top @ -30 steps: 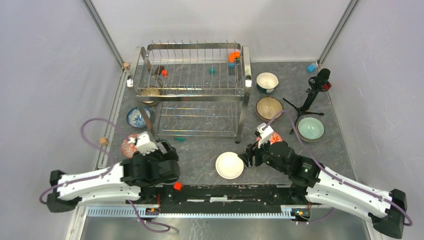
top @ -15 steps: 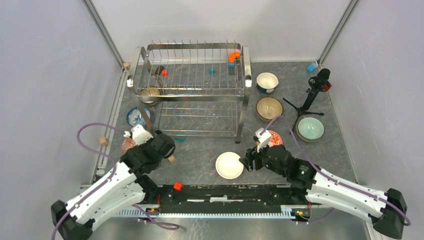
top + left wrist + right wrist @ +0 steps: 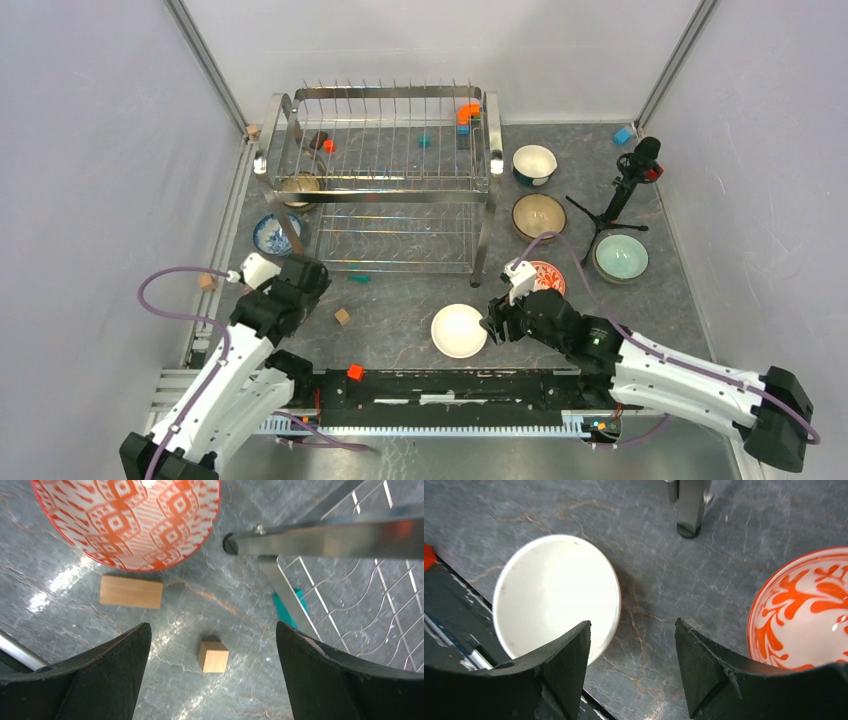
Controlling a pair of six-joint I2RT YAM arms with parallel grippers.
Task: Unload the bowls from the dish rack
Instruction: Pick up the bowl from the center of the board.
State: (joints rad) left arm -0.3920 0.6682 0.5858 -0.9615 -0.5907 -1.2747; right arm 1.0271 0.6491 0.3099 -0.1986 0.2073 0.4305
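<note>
**Bowl unloading: station status**

Left gripper: jaws wide, empty, over a wooden cube; red-patterned bowl at its 11 o'clock. Dish rack: table 12 o'clock; brownish bowl at its 8 o'clock corner, orange curved piece at its 1 o'clock corner. White bowl: on the table, 9 o'clock of right gripper, whose jaws stand partly open, holding nothing.

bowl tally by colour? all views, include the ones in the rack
white bowl: 1
red-patterned bowls: 2
pale green bowl: 1
brown bowls: 2
teal-and-white bowl: 1
blue-patterned bowl: 1
Total: 8
</note>
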